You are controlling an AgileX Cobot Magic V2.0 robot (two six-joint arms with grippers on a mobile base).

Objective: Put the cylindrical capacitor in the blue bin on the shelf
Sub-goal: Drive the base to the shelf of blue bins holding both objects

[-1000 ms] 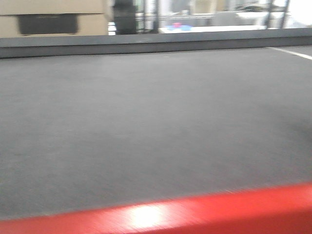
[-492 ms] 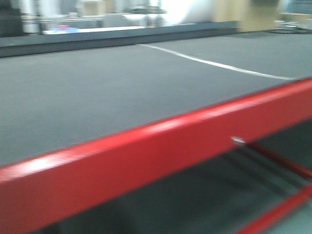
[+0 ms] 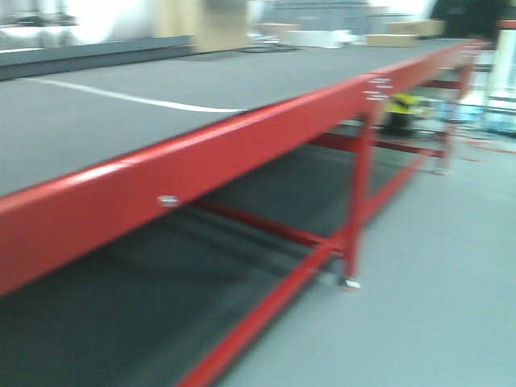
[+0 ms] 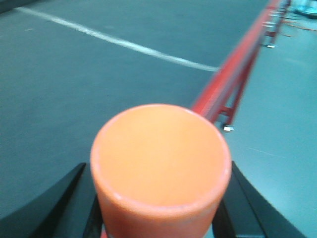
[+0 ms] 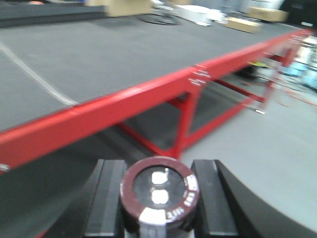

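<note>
An orange cylinder fills the lower middle of the left wrist view, seen end-on. My left gripper [image 4: 159, 203] is shut on it, and its black fingers [image 4: 59, 203] press both sides. In the right wrist view my right gripper [image 5: 159, 198] is shut on the cylindrical capacitor, a dark maroon cylinder [image 5: 159, 191] with two pale terminals on its end face. Both grippers hang over the red-framed table's edge. The shelf and the blue bin are out of view. Neither gripper shows in the front view.
The long table has a dark top [image 3: 97, 121] with a white line [image 3: 137, 98] and a red front rail [image 3: 242, 145]. A red leg [image 3: 359, 201] and lower crossbars stand under it. Grey floor [image 3: 435, 266] lies to the right. Blurred boxes [image 3: 218, 28] sit at the far end.
The front view has swung to the right. The table's red rail went from the bottom edge to a diagonal, and its legs and the floor came into view.
</note>
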